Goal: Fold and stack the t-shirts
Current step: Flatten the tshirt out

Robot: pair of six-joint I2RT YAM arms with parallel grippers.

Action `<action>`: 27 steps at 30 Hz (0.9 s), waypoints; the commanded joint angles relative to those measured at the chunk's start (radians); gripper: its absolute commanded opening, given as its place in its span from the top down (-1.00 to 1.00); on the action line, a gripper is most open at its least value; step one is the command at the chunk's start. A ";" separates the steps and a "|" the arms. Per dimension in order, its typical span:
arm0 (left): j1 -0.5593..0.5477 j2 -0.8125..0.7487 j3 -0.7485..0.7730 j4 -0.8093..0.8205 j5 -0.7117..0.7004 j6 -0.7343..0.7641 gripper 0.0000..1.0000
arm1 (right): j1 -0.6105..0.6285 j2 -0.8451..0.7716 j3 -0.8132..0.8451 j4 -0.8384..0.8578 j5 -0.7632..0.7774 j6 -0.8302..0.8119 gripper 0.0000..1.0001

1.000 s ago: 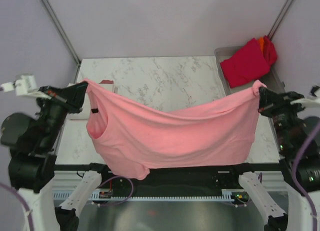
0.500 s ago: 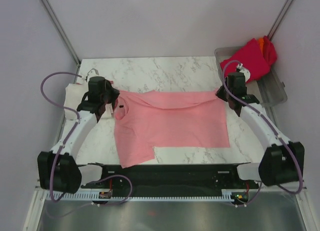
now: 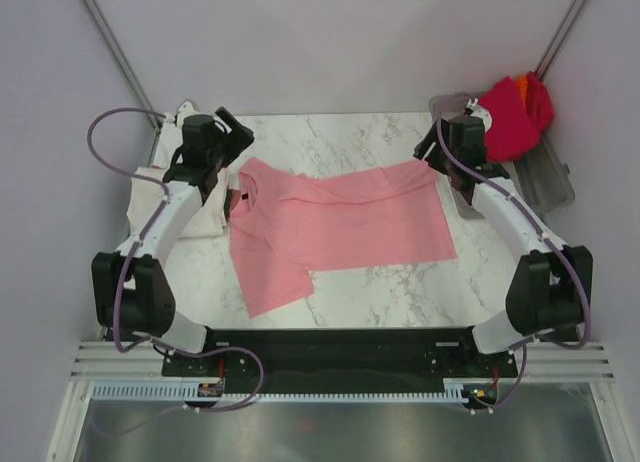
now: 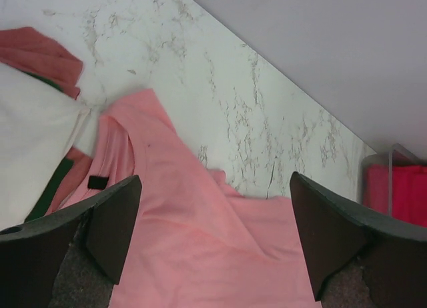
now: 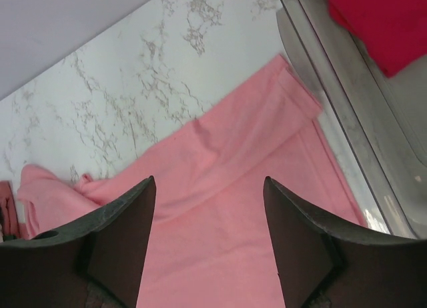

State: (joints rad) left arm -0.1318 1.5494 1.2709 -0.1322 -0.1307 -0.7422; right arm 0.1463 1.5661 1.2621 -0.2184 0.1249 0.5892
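On the counter (image 3: pixel 340 142), the pink t-shirt (image 3: pixel 340 227) lies mostly flat under parted left fingers (image 4: pixel 113 221) and right fingers (image 5: pixel 120 235); folding now could skew it.

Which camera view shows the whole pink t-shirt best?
The top external view: the pink t-shirt lies there whole, spread on the table. The left wrist view shows only its collar end, the right wrist view its hem end and part of its collar end.

I read the pink t-shirt (image 3: pixel 350 227) as soft, matt, lightly creased cloth on a smooth marble-patterned table (image 3: pixel 330 142) with a faint sheen, and the tray (image 3: pixel 548 177) right of the shirt seems to be translucent grey plastic.
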 commanded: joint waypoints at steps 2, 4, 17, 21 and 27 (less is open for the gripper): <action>0.023 -0.217 -0.186 0.039 0.044 -0.034 -0.99 | -0.004 -0.235 -0.173 0.014 -0.002 -0.011 -0.45; 0.053 -0.375 -0.330 0.104 0.124 -0.080 -0.99 | -0.004 -0.316 -0.283 -0.007 0.019 0.003 -0.41; 0.069 -0.926 -0.594 -0.181 0.371 0.009 -0.99 | -0.053 -0.722 -0.711 -0.150 0.059 0.112 -0.25; 0.069 -0.999 -0.654 -0.191 0.401 0.024 -0.99 | -0.051 -0.712 -0.782 -0.110 0.084 0.107 -0.27; 0.069 -0.971 -0.676 -0.262 0.447 -0.006 -0.99 | -0.051 -0.715 -0.813 -0.070 0.079 0.066 -0.31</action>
State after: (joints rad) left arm -0.0635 0.5507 0.5896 -0.3523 0.2554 -0.7685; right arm 0.0959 0.8631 0.4648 -0.3485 0.1810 0.6731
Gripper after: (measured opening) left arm 0.993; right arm 0.656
